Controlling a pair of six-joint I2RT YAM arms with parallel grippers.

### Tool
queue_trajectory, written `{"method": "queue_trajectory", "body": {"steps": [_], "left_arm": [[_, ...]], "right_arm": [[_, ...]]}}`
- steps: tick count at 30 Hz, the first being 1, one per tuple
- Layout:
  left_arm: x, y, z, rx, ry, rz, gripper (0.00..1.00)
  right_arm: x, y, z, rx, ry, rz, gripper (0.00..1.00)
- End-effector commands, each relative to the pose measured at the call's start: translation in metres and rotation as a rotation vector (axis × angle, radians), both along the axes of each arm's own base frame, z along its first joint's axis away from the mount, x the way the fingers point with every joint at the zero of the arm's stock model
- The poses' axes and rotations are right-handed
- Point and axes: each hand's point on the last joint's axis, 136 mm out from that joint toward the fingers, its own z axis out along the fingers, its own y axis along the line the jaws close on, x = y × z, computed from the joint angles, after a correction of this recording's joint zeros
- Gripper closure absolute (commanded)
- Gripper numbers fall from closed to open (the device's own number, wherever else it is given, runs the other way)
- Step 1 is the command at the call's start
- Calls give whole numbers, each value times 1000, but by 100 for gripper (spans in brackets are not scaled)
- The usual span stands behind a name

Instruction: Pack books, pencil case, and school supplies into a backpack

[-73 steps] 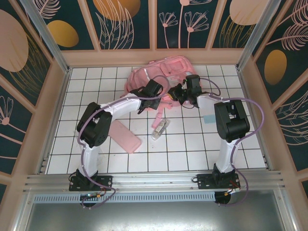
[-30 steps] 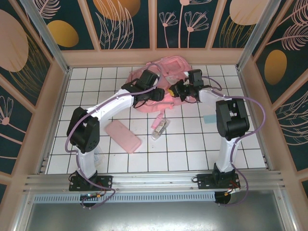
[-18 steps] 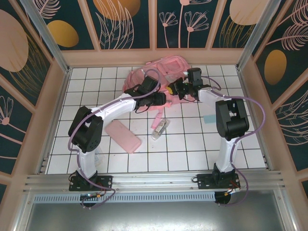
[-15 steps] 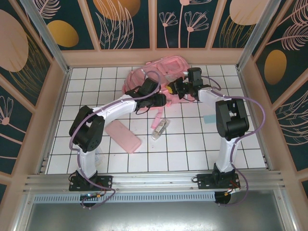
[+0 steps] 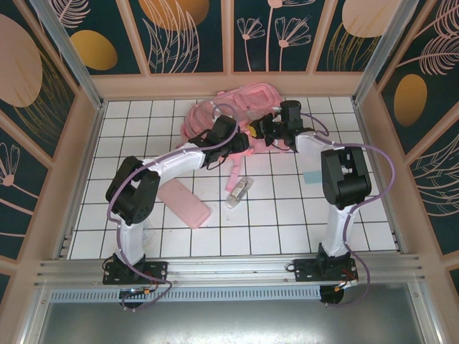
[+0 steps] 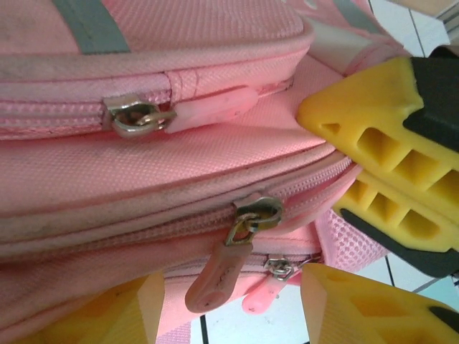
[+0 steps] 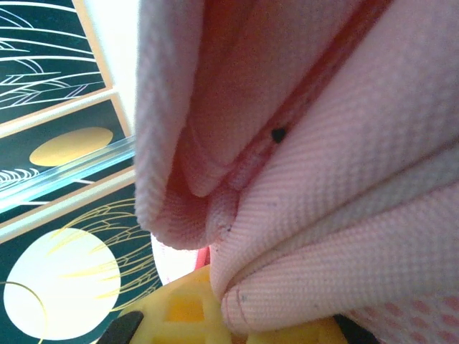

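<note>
The pink backpack [image 5: 228, 107] lies crumpled at the back of the tiled table. My right gripper [image 5: 257, 131] is shut on a fold of its fabric [image 7: 323, 215], pinched between yellow fingers [image 7: 179, 308]. My left gripper [image 5: 242, 143] is open at the backpack's near edge [image 6: 143, 179]. Its fingertips [image 6: 147, 301] stand on either side of a hanging pink zipper pull [image 6: 219, 276] without touching it. The right gripper's yellow fingers [image 6: 380, 158] show beside the zippers. The flat pink pencil case [image 5: 185, 203] lies on the tiles, and so do the transparent box [image 5: 239, 192] and a pale-blue square [image 5: 312, 177]. The books are out of view.
The table [image 5: 272, 215] is walled by a wooden frame with dark patterned panels [image 5: 193, 36]. A metal rail [image 5: 229, 269] runs along the near edge by the arm bases. A loose backpack strap [image 5: 234, 168] trails toward the transparent box.
My left gripper has risen and moved slightly right, by the backpack's front edge. The right gripper keeps its hold and has lifted the fabric slightly.
</note>
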Motion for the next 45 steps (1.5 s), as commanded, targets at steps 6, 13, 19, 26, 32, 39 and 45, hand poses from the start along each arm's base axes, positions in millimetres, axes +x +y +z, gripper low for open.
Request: {"method": "queue_trajectory", "body": {"steps": [6, 13, 19, 26, 32, 39, 45], "left_arm": [[31, -6, 22, -174, -143, 12, 51], [30, -16, 36, -283, -183, -71, 62], [26, -6, 36, -265, -191, -65, 95], [14, 26, 14, -168, -139, -66, 100], [-3, 59, -10, 113, -66, -171, 100], [-4, 112, -28, 338, -6, -128, 100], [-2, 172, -32, 402, 39, -17, 100]], "right_arm": [[0, 12, 54, 94, -172, 53, 100], [-2, 12, 51, 97, -173, 57, 100], [-2, 10, 43, 95, -165, 51, 100], [5, -8, 37, 25, -197, 33, 100], [16, -26, 27, -200, -264, 142, 100], [24, -56, 22, -254, -291, 143, 100], [30, -81, 25, -324, -317, 143, 100]]}}
